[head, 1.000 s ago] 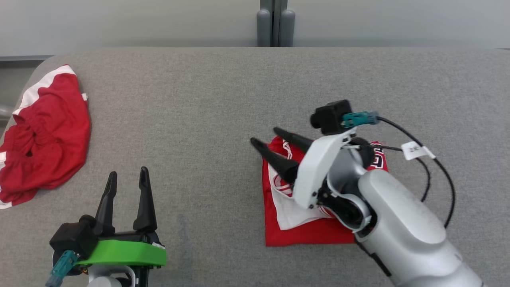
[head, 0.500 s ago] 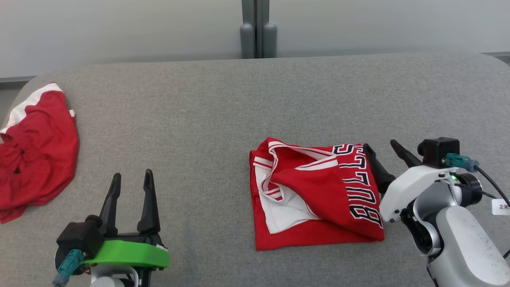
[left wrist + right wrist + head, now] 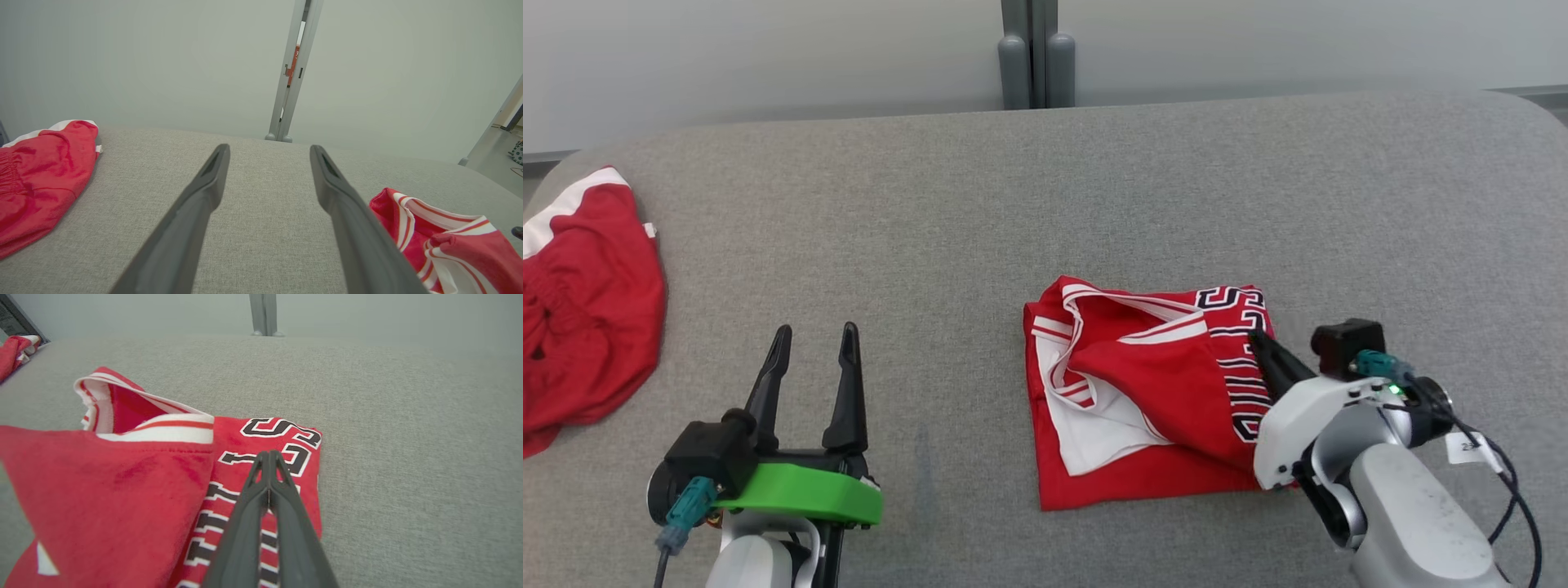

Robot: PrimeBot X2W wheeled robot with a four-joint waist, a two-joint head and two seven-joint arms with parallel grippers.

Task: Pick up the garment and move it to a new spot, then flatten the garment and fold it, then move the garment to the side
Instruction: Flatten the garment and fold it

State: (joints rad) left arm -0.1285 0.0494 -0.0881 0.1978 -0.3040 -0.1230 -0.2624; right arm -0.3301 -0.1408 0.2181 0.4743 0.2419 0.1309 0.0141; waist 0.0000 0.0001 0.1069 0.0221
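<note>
Grey woven fabric covers the whole tabletop (image 3: 1094, 204); its far corners are rounded and its weave looks even and flat. Behind it stands a pale, plain wall (image 3: 768, 57), and a grey post (image 3: 1033, 57) rises at the middle of the far edge, made of narrow upright parts set close together. In the left wrist view, more grey framing and a bit of floor show at the far right.

The jersey (image 3: 1168, 392) lies folded on the tabletop, right of the middle and toward the near edge. It is red with white and red striped trim, a white inner side shows at its left half, and black letters with white outlines run along its right edge. The right pincer (image 3: 1252, 335) is over this lettered edge with its two fingers pressed together — whether they pinch any cloth I cannot tell. A black cable (image 3: 1515, 490) with a white tag (image 3: 1466, 447) hangs from the wrist.

The left pincer (image 3: 816, 329) is near the front left, over bare tabletop, its fingers standing wide apart and holding nothing. It is well apart from the jersey.

Red shorts (image 3: 588, 310) with a white stripe lie crumpled at the far left edge of the tabletop — far from both pincers.
</note>
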